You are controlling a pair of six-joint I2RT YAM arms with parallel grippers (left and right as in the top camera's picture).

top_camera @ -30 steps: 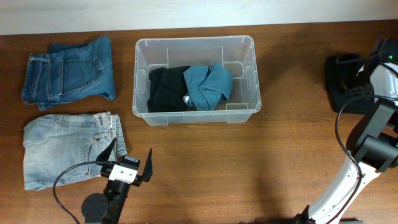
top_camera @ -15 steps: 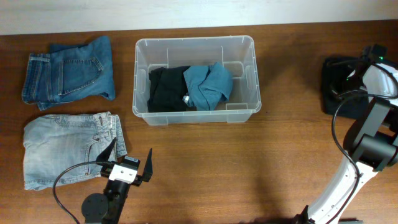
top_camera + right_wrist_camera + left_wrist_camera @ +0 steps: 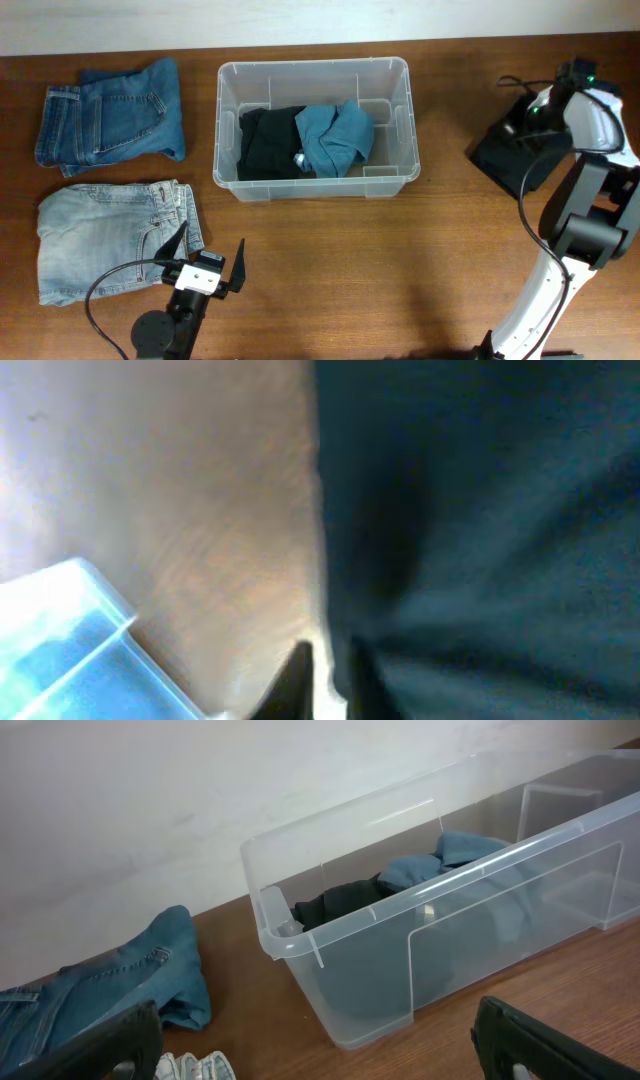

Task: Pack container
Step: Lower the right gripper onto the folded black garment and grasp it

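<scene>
The clear plastic container (image 3: pixel 313 67) stands at the table's centre back, with a black garment (image 3: pixel 264 142) and a teal garment (image 3: pixel 336 138) inside. It also shows in the left wrist view (image 3: pixel 400 950) and as a corner in the right wrist view (image 3: pixel 60 645). My right gripper (image 3: pixel 537 113) is shut on a black folded garment (image 3: pixel 500 158) right of the container. That garment fills the right half of the right wrist view (image 3: pixel 480 530). My left gripper (image 3: pixel 208 255) is open and empty near the front left; its fingers frame the left wrist view (image 3: pixel 320 1060).
Dark blue jeans (image 3: pixel 110 115) lie folded at the back left. Light blue jeans (image 3: pixel 105 240) lie folded at the front left, beside my left gripper. The wall edge runs along the table's back.
My right gripper has moved left toward the container, and the black garment has shifted left and turned with it. The left arm has not moved.
</scene>
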